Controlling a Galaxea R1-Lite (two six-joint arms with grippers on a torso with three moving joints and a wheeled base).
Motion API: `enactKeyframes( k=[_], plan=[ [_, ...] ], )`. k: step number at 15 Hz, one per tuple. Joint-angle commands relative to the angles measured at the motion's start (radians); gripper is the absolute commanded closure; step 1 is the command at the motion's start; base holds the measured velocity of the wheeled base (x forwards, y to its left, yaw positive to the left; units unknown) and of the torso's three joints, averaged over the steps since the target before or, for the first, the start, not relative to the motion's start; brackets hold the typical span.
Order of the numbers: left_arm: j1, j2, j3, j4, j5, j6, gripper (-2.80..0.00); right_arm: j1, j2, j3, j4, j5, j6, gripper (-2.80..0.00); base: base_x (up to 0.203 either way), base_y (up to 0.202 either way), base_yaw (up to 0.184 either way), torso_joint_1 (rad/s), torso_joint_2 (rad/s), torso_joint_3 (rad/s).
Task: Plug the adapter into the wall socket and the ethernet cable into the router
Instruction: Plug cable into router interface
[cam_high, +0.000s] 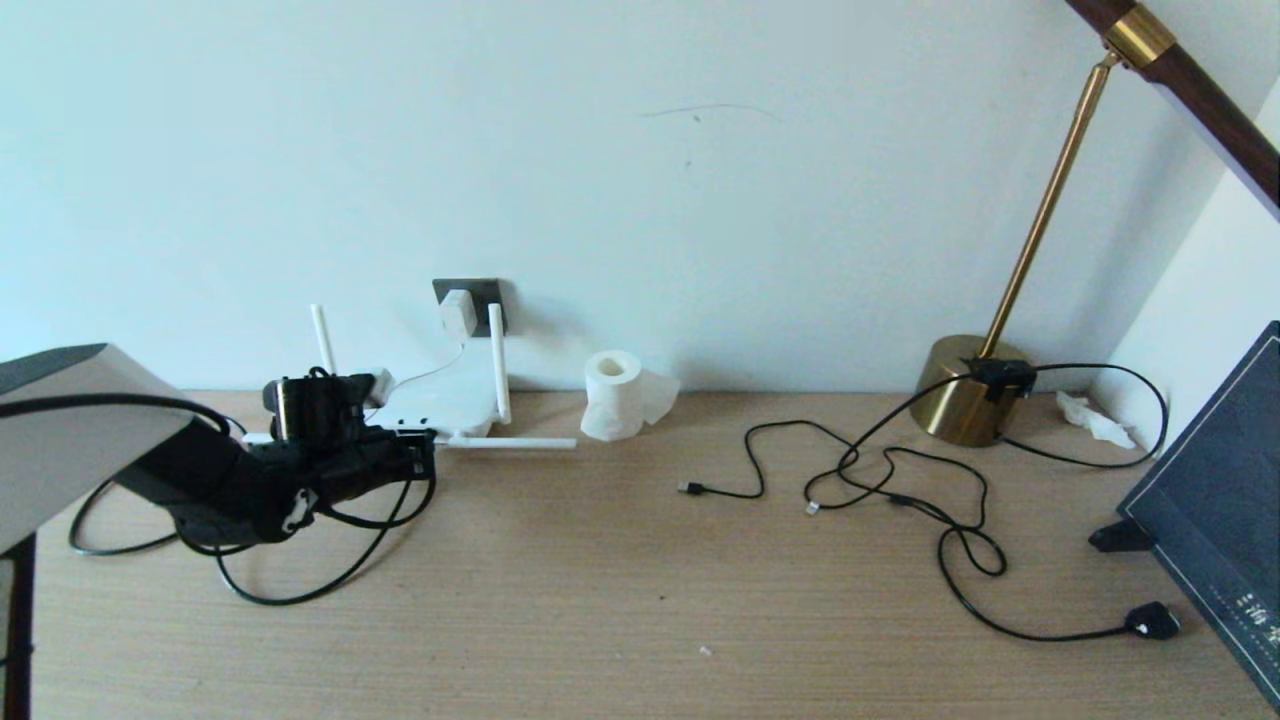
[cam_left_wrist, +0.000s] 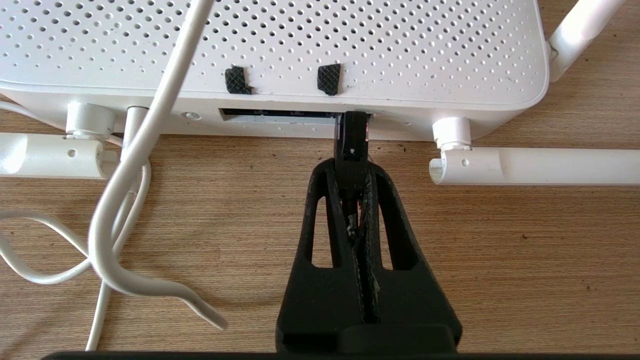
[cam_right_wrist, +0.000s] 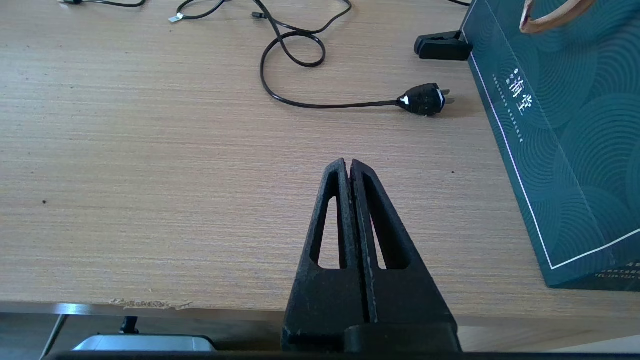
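The white router lies flat by the wall, and its dark port slot faces my left gripper. That gripper is shut on the black boot of the ethernet cable. The boot's front end meets the router's face at the end of the port slot, and the clear plug tip is hidden. In the head view the left gripper sits at the router, with the cable looping in front of it. The white adapter sits in the grey wall socket. My right gripper is shut and empty near the table's front edge.
The adapter's white cord and a folded antenna lie beside the left gripper. A tissue roll, a brass lamp base, thin black cables, a chunky black plug and a dark teal bag occupy the right side.
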Motion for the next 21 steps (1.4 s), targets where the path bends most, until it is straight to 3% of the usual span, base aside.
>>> enactKeyframes(
  k=[1, 4, 5, 21],
  plan=[
    [0.0, 0.001, 0.0, -0.005, -0.001, 0.001, 0.0, 0.0, 0.002, 0.0, 0.001, 0.0, -0.001, 0.0, 0.0, 0.0, 0.0, 0.0, 0.0, 0.0],
    [0.0, 0.005, 0.0, -0.007, -0.001, 0.009, 0.0, 0.0, 0.002, 0.0, 0.001, 0.0, -0.001, 0.0, 0.0, 0.0, 0.0, 0.0, 0.0, 0.0],
    [-0.001, 0.005, 0.0, -0.01, -0.001, 0.009, -2.8, 0.0, 0.002, 0.0, 0.001, 0.0, -0.001, 0.0, 0.0, 0.0, 0.0, 0.0, 0.0, 0.0],
    [-0.01, -0.027, 0.082, -0.044, 0.001, 0.011, -2.8, 0.0, 0.002, 0.0, 0.001, 0.0, -0.001, 0.0, 0.0, 0.0, 0.0, 0.0, 0.0, 0.0]
  ],
)
